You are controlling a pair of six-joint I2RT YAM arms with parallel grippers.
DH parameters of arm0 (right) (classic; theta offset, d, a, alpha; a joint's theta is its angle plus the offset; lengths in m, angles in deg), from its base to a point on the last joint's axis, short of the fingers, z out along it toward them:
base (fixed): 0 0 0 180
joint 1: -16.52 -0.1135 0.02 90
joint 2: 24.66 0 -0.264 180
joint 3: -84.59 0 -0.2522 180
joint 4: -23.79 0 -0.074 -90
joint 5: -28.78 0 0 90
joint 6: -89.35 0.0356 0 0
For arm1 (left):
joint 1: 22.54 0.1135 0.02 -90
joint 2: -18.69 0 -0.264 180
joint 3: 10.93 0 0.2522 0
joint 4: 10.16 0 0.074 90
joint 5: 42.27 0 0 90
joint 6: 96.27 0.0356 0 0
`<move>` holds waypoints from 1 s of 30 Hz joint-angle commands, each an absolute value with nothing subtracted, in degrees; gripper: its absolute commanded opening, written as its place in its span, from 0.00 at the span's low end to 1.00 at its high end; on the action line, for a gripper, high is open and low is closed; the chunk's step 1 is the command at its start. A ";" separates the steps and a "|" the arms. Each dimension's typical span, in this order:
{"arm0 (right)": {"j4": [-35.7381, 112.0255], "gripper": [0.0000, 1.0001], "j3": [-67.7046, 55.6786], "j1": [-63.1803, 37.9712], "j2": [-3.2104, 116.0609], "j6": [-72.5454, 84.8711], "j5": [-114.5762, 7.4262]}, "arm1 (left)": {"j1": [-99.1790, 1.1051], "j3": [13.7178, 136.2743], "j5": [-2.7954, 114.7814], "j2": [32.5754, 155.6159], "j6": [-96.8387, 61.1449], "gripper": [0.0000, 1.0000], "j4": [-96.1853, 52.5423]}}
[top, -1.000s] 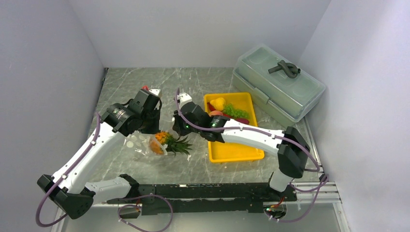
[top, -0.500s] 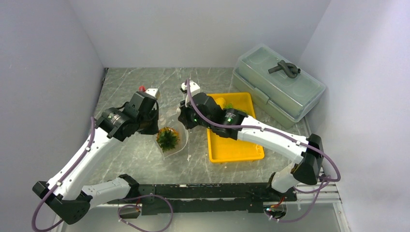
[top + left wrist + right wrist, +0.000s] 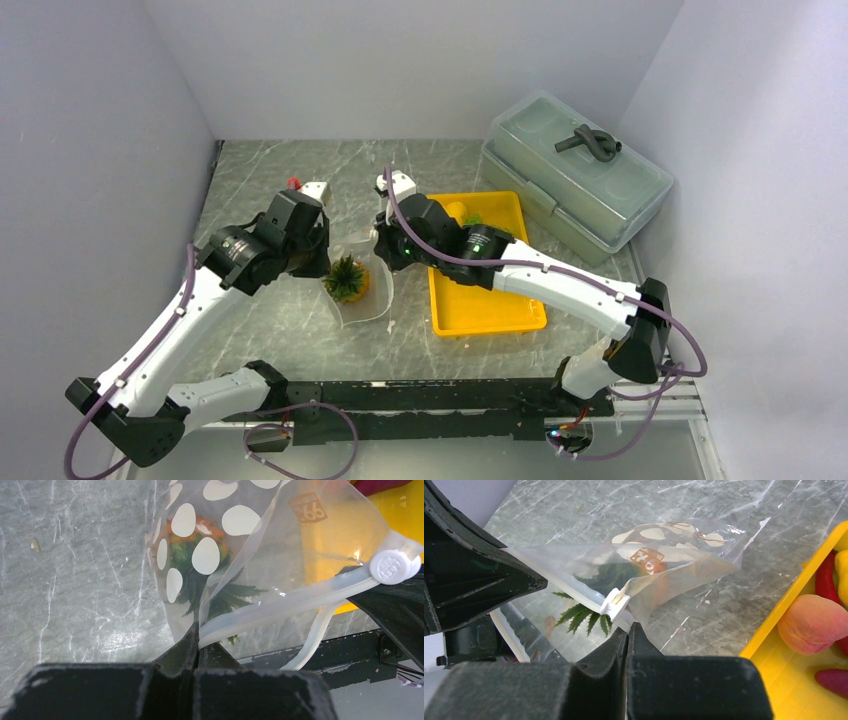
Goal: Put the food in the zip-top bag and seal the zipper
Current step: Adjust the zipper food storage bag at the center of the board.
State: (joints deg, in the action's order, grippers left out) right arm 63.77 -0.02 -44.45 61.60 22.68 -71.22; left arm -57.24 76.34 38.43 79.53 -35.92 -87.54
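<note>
Left tool (image 3: 196,645) is clamping one end of the whitish zipper (image 3: 280,605), and the right tool (image 3: 628,630) is pinching the same strip at the other end, right by the white slider tab (image 3: 616,602). Both are clenched, both gripping the mouth of the zip-top bag (image 3: 365,305). The bag is hanging between them just left of the yellow tray (image 3: 485,315), with the pineapple (image 3: 347,278) sitting inside it, green crown pointing up toward the opening.

Now the worries. Both tools are busy holding the mouth, so nobody is free to fetch the orange fruit (image 3: 811,625) or the chili (image 3: 824,580) lying in the tray. If one lets go, that side of the mouth is likely sagging shut or folding over the crown. If they are pulling apart too hard, the two lips are being stretched flat together, closing the opening before the rest goes in. And the strip is thin and slick: a slip out of the left tool and the loaded bag is swinging toward the tray, maybe tipping the pineapple out onto the worktop (image 3: 270,190). Those leaves are also sitting close to the zipper, ready to jam a seal.
</note>
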 commanded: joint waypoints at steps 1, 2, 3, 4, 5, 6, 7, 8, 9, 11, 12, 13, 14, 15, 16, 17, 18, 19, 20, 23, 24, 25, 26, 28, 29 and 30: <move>64.20 0.00 0.53 -44.23 57.28 21.64 -74.00 | -57.17 76.97 36.45 77.00 -36.59 0.00 -87.03; 64.06 0.00 0.53 -44.17 56.98 21.28 -74.26 | -57.17 76.86 35.92 76.50 -36.55 0.00 -86.84; 63.93 0.00 0.53 -44.20 56.77 20.91 -74.61 | -57.17 76.78 35.29 76.13 -36.39 0.00 -86.71; 63.73 0.00 0.65 -44.21 56.73 20.42 -74.85 | -57.14 76.76 34.63 75.88 -36.22 0.01 -86.62; 63.52 0.00 0.84 -44.21 56.96 19.96 -75.06 | -57.14 76.90 33.90 75.87 -35.97 0.01 -86.56; 63.34 0.00 1.13 -44.21 57.36 19.59 -75.36 | -57.16 77.17 32.99 75.93 -35.71 0.01 -86.74; 63.20 0.00 1.62 -44.21 58.17 19.24 -75.59 | -57.17 77.68 31.88 76.29 -35.63 0.00 -87.42; 63.02 0.00 1.83 -44.13 58.61 18.95 -75.69 | -57.14 78.29 30.74 76.71 -35.46 0.00 -87.81; 62.77 0.00 2.19 -44.06 59.28 18.73 -75.71 | -57.16 78.94 29.58 77.16 -35.44 0.00 -88.76; 61.95 0.00 2.57 -43.84 60.54 18.45 -75.48 | -57.17 79.73 27.68 77.69 -35.22 0.00 -89.42; 60.68 0.00 2.40 -43.67 60.77 18.30 -75.23 | -57.17 79.83 26.87 77.70 -35.04 0.00 -89.34; 59.69 0.00 2.23 -43.42 60.97 17.98 -74.90 | -57.17 79.89 25.93 77.67 -34.87 0.00 -89.24; 58.62 0.00 2.13 -42.97 61.23 17.60 -74.46 | -57.12 80.09 25.02 77.66 -34.72 0.00 -89.23; 57.65 0.00 2.16 -42.53 61.62 17.26 -74.01 | -57.16 80.41 24.23 77.71 -34.38 0.00 -89.09; 57.10 0.00 2.55 -41.88 62.21 17.06 -73.44 | -57.15 80.62 23.36 77.71 -34.14 0.00 -88.86; 56.64 0.00 3.12 -41.18 62.90 16.95 -72.53 | -57.12 80.87 22.43 77.86 -33.80 0.00 -88.60; 56.17 0.00 3.84 -40.38 63.72 16.86 -71.55 | -57.16 81.20 21.55 78.11 -33.47 0.00 -88.39; 55.61 0.00 4.58 -39.78 64.58 16.76 -70.90 | -57.12 81.67 20.60 78.43 -33.17 0.00 -88.35; 54.96 0.00 5.10 -39.21 65.28 16.57 -70.23 | -57.16 82.19 19.79 79.01 -32.78 0.00 -88.27; 53.35 0.00 6.26 -37.89 66.70 16.77 -69.10 | -57.08 83.95 17.48 80.35 -31.50 0.00 -88.17; 52.96 0.00 6.32 -37.70 66.74 16.87 -69.19 | -57.08 84.54 17.06 80.77 -31.23 0.00 -88.24; 52.78 0.00 6.33 -37.63 66.68 16.90 -69.27 | -57.09 84.97 16.96 81.08 -30.96 0.00 -88.38; 52.80 0.00 6.14 -37.58 66.48 16.92 -69.30 | -57.08 85.32 17.08 81.29 -30.77 0.00 -88.36; 53.40 0.00 5.35 -37.47 66.15 17.41 -69.30 | -57.08 84.88 17.73 81.53 -30.46 0.00 -88.10; 53.91 0.00 4.56 -37.32 66.18 17.94 -69.16 | -57.08 84.32 18.33 81.66 -30.55 0.00 -87.86; 54.30 0.00 3.74 -36.96 66.28 18.67 -68.76 | -57.08 83.63 18.94 81.84 -30.67 0.00 -87.64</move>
State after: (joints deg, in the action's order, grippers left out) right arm 53.51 3.91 -39.11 67.22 18.22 -66.19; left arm -57.61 82.77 23.35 82.39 -31.89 -86.43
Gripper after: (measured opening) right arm 0.018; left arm 0.011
